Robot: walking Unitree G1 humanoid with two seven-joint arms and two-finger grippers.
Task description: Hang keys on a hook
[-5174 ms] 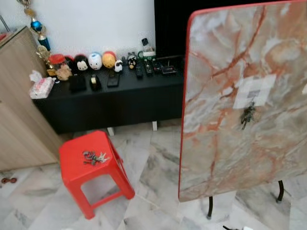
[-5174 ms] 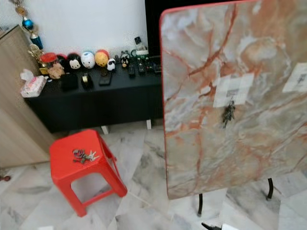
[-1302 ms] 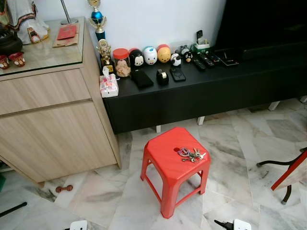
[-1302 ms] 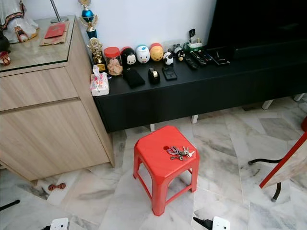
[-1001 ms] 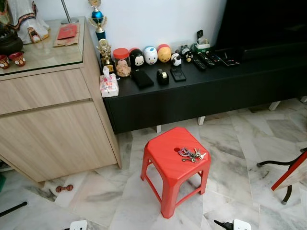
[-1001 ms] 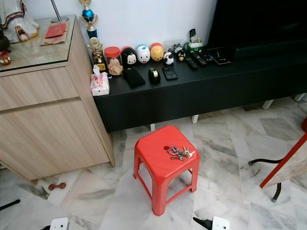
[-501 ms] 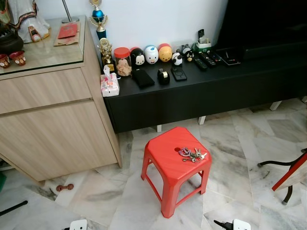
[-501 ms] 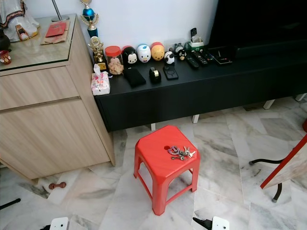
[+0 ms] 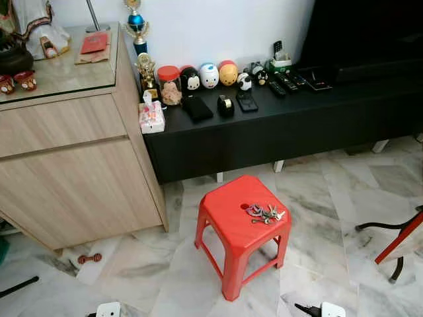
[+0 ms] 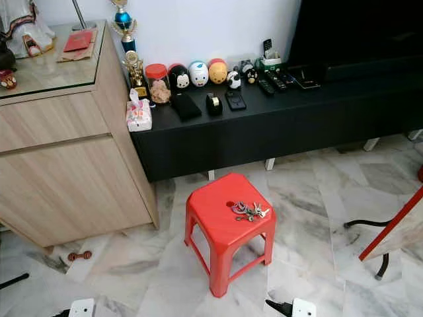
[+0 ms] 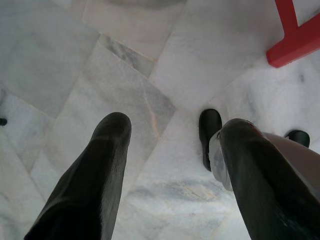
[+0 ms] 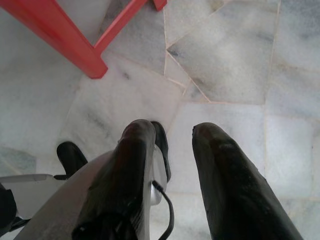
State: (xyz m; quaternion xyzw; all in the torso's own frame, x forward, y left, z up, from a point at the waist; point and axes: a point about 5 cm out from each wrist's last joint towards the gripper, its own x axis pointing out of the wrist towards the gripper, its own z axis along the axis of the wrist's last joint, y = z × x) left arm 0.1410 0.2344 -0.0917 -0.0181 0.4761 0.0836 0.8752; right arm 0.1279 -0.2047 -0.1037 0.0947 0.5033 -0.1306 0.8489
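Keys (image 9: 264, 213): a bunch lying flat on the seat of the red plastic stool (image 9: 231, 218), toward its right edge, just below centre of my head view.
Stool: stands on the marble floor (image 9: 317, 218) in front of the black low console (image 9: 291, 119), apart from it.
Left gripper (image 11: 172, 150): hangs down at my side over the pale floor tiles; my two black fingers (image 11: 107, 150) are spread wide with nothing between them. A red stool foot sits at the upper right corner of this wrist view.
Right gripper (image 12: 172, 140): also hangs low over the tiles, fingers parted by a narrower gap and empty. A red stool leg crosses the upper left of this wrist view.
Console top: a row of round character figurines (image 9: 209, 75), a red-lidded jar (image 9: 168, 84), remotes (image 9: 285, 82) and a tissue pack (image 9: 152, 117).
Wooden cabinet (image 9: 73, 165): left of the frame, glass-topped, with a trophy (image 9: 137, 30) at its far right corner.
Folded table (image 9: 400, 238): its red edge and black leg show at the lower right edge.
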